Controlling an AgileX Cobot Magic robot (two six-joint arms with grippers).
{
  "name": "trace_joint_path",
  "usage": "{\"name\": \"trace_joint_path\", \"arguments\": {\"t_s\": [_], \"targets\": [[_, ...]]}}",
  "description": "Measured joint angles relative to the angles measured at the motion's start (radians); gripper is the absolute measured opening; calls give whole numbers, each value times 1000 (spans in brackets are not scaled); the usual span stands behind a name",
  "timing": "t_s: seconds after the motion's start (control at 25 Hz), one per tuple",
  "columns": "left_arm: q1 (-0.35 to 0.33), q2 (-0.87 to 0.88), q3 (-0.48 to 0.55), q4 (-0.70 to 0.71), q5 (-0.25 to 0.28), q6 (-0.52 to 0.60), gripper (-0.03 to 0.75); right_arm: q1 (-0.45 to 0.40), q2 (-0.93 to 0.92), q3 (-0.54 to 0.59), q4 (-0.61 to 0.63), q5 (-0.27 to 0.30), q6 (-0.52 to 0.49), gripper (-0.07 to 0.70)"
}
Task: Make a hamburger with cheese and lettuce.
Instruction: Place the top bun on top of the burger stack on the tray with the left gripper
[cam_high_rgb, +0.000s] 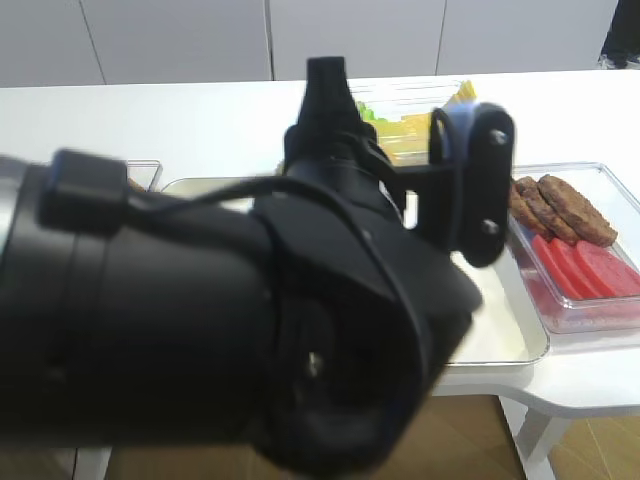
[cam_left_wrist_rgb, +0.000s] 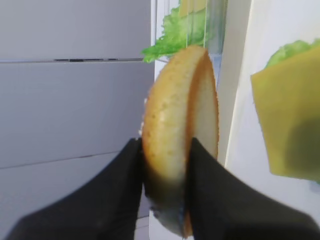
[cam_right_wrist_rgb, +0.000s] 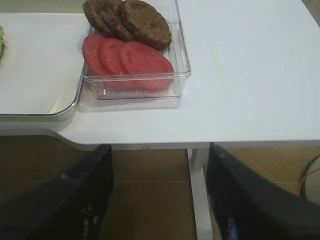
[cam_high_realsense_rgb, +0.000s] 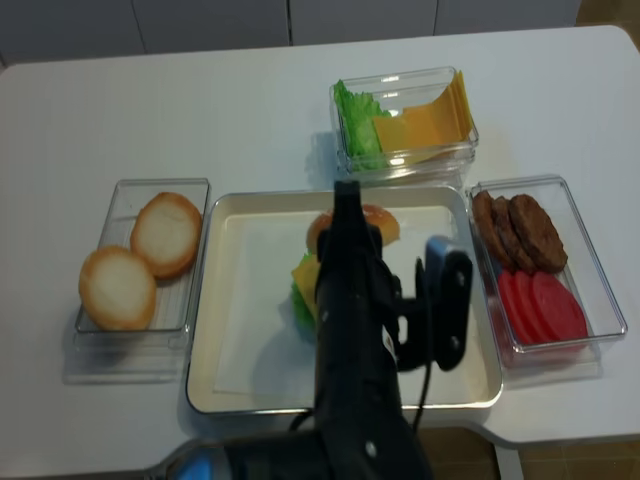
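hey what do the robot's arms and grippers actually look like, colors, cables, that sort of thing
The left arm is matte black with rounded housings, a black cable looping beside its wrist, and a blue-edged black camera bracket. A blue ring shows near its base. The left gripper has smooth black tapered fingers. The right gripper shows two broad black fingers, scuffed with pale specks. No markings or sleeves are visible.

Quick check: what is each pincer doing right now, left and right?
Left pincer: closed on the bun top, held on edge above the tray.
Right pincer: open, holding nothing, off the table's front edge.
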Motion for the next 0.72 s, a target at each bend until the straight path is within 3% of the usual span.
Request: {"name": "trace_joint_path", "arguments": {"t_s": [0.2, 0.72], "targets": [[52, 0, 0, -3, 2, -4, 185, 0, 0, 0, 0, 0, 0, 451], [72, 0, 0, -32, 2, -50, 184, 0, 0, 0, 0, 0, 0, 451]]}}
